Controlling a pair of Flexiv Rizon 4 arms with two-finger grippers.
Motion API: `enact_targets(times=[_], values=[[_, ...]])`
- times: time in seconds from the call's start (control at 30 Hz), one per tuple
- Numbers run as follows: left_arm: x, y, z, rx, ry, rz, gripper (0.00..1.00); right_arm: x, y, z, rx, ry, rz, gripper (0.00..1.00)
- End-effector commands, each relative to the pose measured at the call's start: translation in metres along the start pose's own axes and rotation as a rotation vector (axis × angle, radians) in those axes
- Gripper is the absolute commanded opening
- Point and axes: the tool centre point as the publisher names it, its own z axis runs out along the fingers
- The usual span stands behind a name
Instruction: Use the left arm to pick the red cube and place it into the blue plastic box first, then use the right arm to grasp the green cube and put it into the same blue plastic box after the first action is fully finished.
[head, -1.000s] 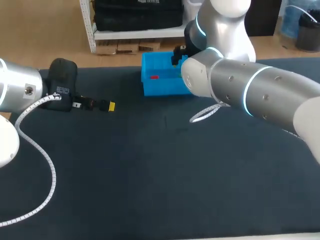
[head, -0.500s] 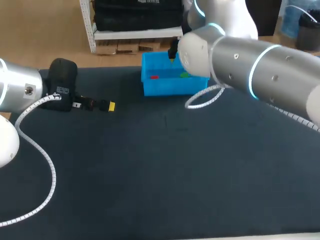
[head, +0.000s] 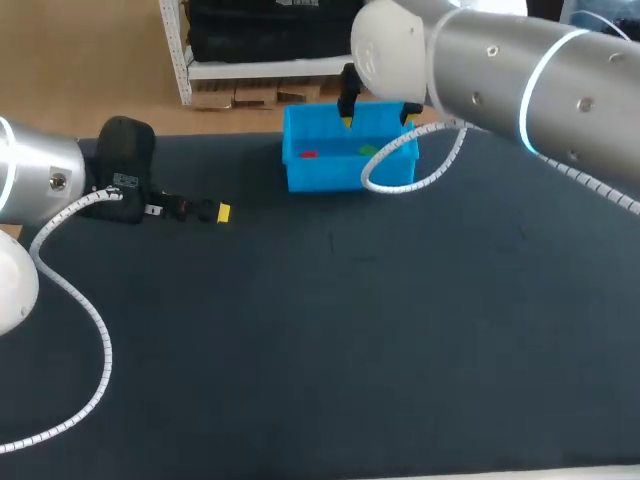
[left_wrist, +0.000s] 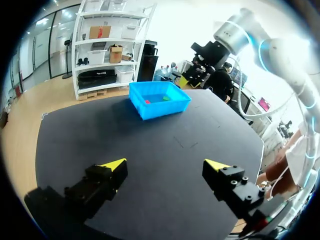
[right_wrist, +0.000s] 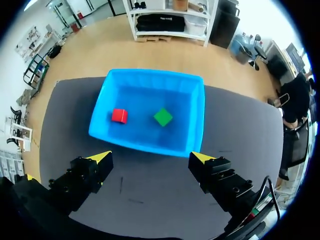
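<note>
The blue plastic box (head: 330, 176) stands at the table's far edge. Inside it lie the red cube (head: 308, 154) and the green cube (head: 368, 150), a short way apart. My right gripper (head: 377, 120) hangs open above the box with nothing in it. In the right wrist view the red cube (right_wrist: 119, 115) and green cube (right_wrist: 163, 117) rest on the floor of the box (right_wrist: 197, 115), ahead of the open gripper (right_wrist: 151, 157). My left gripper (left_wrist: 167, 164) is open and empty over the table's left side, far from the box (left_wrist: 150, 111).
A white coiled cable (head: 400, 185) hangs from the right arm and loops beside the box's near right corner. Another coiled cable (head: 85, 300) runs along the left arm. The dark table (head: 330, 330) stretches wide in front of the box.
My right arm has risen and swung back from over the box, uncovering the green cube inside. The left arm has kept still.
</note>
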Motion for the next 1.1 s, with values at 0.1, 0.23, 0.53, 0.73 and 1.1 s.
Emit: enact_targets(times=[0.1, 0.23, 0.53, 0.73, 1.1], values=[[0.001, 0.002, 0.001, 0.006, -0.007, 0.001, 1.00, 0.083, -0.001, -0.016, 0.002, -0.238, 0.014, 1.00], [0.001, 0.002, 0.001, 0.006, -0.007, 0.001, 1.00, 0.099, -0.002, -0.015, 0.006, -0.252, 0.019, 1.00], [0.001, 0.002, 0.001, 0.006, -0.007, 0.001, 1.00, 0.118, -0.007, -0.011, 0.015, -0.328, -0.004, 1.00], [0.001, 0.002, 0.001, 0.006, -0.007, 0.001, 1.00, 0.126, -0.008, -0.017, 0.044, -0.399, -0.042, 1.00], [0.001, 0.002, 0.001, 0.006, -0.007, 0.001, 1.00, 0.151, -0.012, -0.023, 0.042, -0.451, -0.027, 1.00]])
